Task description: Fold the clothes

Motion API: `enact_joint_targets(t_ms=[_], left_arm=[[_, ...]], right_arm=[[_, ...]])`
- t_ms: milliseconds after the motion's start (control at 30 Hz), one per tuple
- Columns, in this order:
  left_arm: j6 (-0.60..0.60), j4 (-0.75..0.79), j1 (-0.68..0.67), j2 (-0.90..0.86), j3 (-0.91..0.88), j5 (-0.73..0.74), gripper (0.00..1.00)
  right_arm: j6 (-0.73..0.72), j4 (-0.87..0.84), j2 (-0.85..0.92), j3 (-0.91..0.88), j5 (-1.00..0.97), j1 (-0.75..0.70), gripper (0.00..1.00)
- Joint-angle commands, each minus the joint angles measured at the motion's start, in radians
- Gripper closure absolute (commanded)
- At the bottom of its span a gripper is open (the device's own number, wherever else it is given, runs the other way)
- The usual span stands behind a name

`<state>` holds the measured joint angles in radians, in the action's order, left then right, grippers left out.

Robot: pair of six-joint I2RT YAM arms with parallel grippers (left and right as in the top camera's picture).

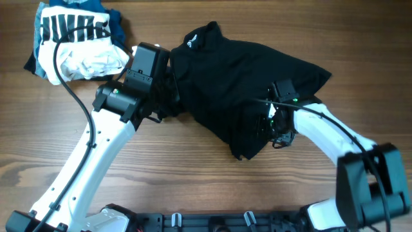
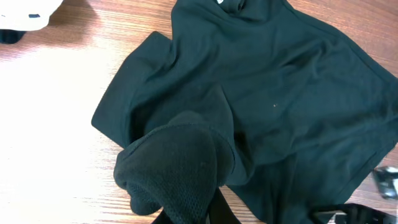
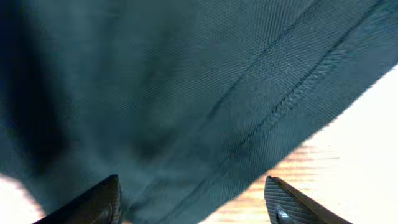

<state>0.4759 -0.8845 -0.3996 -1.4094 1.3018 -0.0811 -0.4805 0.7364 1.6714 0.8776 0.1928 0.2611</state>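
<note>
The black shirt [image 1: 238, 71] lies rumpled across the middle of the table, with its small white logo [image 1: 190, 44] near the far left corner. My left gripper [image 1: 172, 90] is at the shirt's left edge. In the left wrist view it [image 2: 199, 211] is shut on a bunched fold of the shirt [image 2: 280, 93], which drapes over the fingers. My right gripper [image 1: 275, 125] is over the shirt's near right part. In the right wrist view it [image 3: 196, 199] is wide open just above the shirt's hem [image 3: 186, 81], holding nothing.
A bundle of white and blue garments with a striped print [image 1: 77, 38] lies at the far left, close behind the left arm; its white edge shows in the left wrist view [image 2: 25, 15]. Bare wooden table [image 1: 193, 174] lies in front of the shirt.
</note>
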Motion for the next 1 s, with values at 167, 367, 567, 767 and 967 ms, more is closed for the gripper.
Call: enact_joint_targets(t_ms=[167, 367, 567, 767, 967], left_arm=[[-0.001, 0.005, 0.005, 0.001, 0.003, -0.014, 0.96], [-0.001, 0.005, 0.005, 0.001, 0.003, -0.013, 0.96], [0.003, -0.002, 0.004, 0.001, 0.003, -0.012, 0.96], [0.003, -0.013, 0.002, 0.001, -0.002, 0.043, 0.96], [0.003, -0.012, -0.049, 0.001, -0.019, 0.059, 0.96]], right_arm=[[-0.047, -0.035, 0.125, -0.004, -0.013, 0.002, 0.39], [-0.042, 0.069, 0.122, 0.022, -0.067, -0.056, 0.96], [0.082, 0.214, 0.067, 0.105, -0.089, -0.235, 0.96], [0.168, 0.289, 0.02, 0.224, -0.076, -0.436, 0.96], [0.245, 0.33, -0.031, 0.262, 0.011, -0.45, 0.63]])
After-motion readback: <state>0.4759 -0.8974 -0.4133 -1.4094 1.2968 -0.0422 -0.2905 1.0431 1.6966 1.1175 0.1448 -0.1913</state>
